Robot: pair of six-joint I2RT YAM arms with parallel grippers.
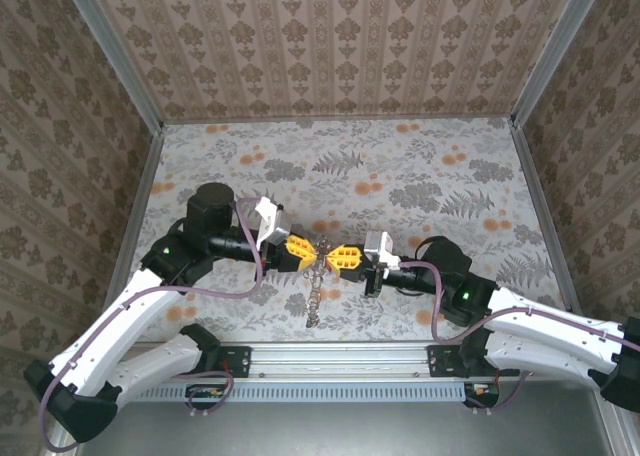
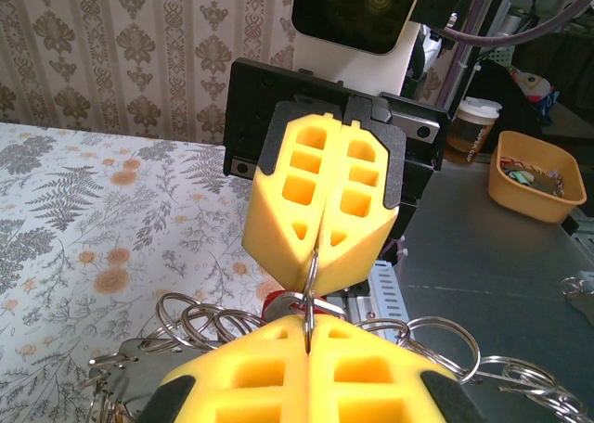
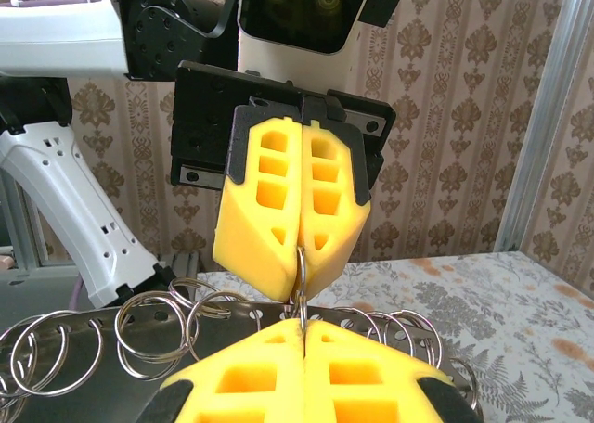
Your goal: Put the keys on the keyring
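Note:
My two grippers meet tip to tip over the near middle of the table. The left gripper and the right gripper are both shut, each pinching the edge of the same thin metal keyring, which stands upright between the yellow pads. A bit of red, probably the red key head, peeks out just behind the ring. A flat metal strip strung with several loose split rings hangs below the grip, dangling toward the table.
A floral cloth covers the table, with patterned walls on three sides. The aluminium rail carrying both arm bases runs along the near edge. Off the table, the left wrist view has an orange tray and a paper cup.

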